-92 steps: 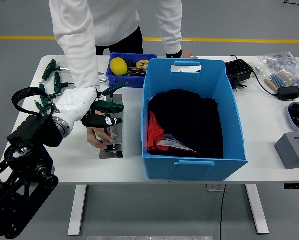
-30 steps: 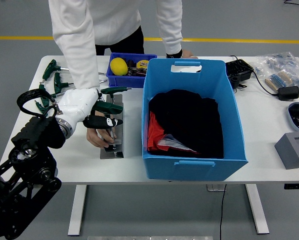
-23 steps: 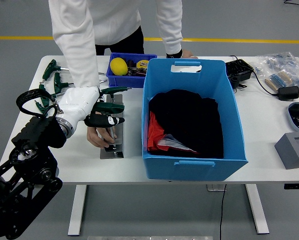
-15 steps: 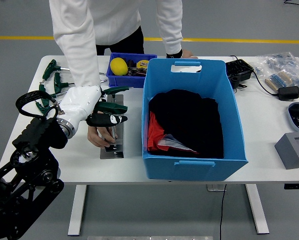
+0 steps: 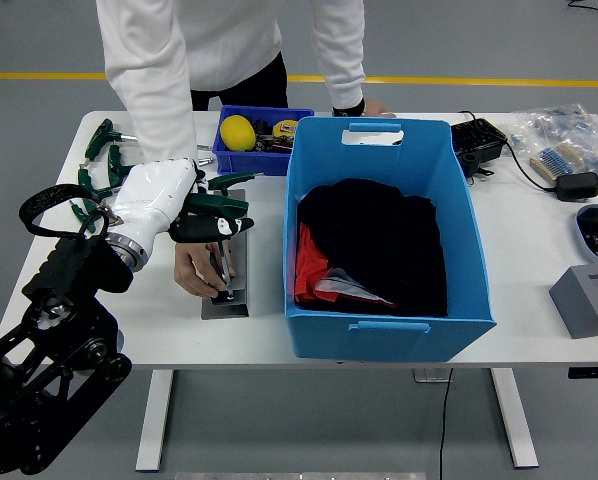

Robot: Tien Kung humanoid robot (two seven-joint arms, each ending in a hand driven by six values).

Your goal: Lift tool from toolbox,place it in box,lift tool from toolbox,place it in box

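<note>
Slightly higher than a moment ago, the left hand [image 5: 194, 210] has its black fingers wrapped around a green-handled tool [image 5: 222, 206], raised above the metal toolbox rack [image 5: 226, 290] on the white table [image 5: 379, 345]. Under it, a person's hand [image 5: 201, 270] steadies the rack. Just right stands the blue box [image 5: 384, 330], dark cloth [image 5: 374, 240] inside.

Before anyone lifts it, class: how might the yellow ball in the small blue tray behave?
The yellow ball looks round, so it would probably roll if set on the white table. Its small blue tray walls likely stop it for now.
</note>
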